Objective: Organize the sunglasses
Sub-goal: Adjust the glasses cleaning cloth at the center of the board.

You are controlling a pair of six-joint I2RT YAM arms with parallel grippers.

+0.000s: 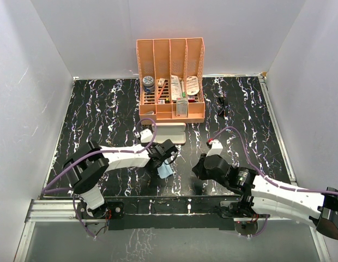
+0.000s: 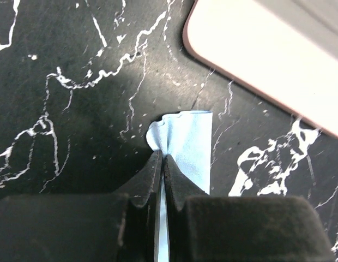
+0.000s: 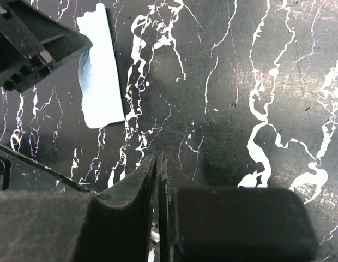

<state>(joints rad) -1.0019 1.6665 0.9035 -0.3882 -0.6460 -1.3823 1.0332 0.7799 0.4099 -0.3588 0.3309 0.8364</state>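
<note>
Sunglasses right of organizer, long axis running near-far. Left hand pinching blue cloth; right hand closed, empty.

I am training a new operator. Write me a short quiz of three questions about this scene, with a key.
1. True or false: the left gripper is shut on the blue cloth.
2. Fill in the missing word: the right gripper is shut and holds ____.
3. Where are the sunglasses?
A. in the left gripper
B. on the table, to the right of the orange rack in the top view
C. under the blue cloth

Key: 1 true; 2 nothing; 3 B.
</note>
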